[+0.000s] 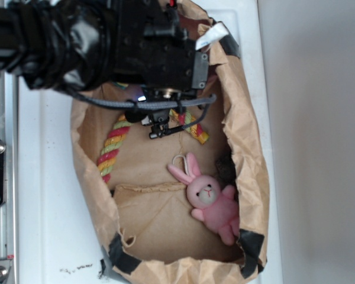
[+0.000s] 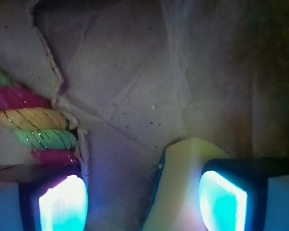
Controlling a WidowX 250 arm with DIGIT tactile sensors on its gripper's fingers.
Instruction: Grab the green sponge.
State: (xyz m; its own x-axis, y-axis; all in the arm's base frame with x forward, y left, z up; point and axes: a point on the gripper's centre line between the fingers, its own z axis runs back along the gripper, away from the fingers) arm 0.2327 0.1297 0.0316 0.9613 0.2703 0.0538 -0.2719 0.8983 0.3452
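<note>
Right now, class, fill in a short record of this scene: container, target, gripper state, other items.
container: brown paper bag, lying open, black tape on its rim
target: green sponge, yellow foam with a dark edge, between the two fingers
gripper: open, one finger each side of the sponge, not closed on it
other items: striped rope, pink bunny toy
surface: white table

Green sponge (image 2: 180,187): yellow foam, thin dark green edge on its left face, standing tilted on crumpled brown paper, near bottom of wrist view.
</note>
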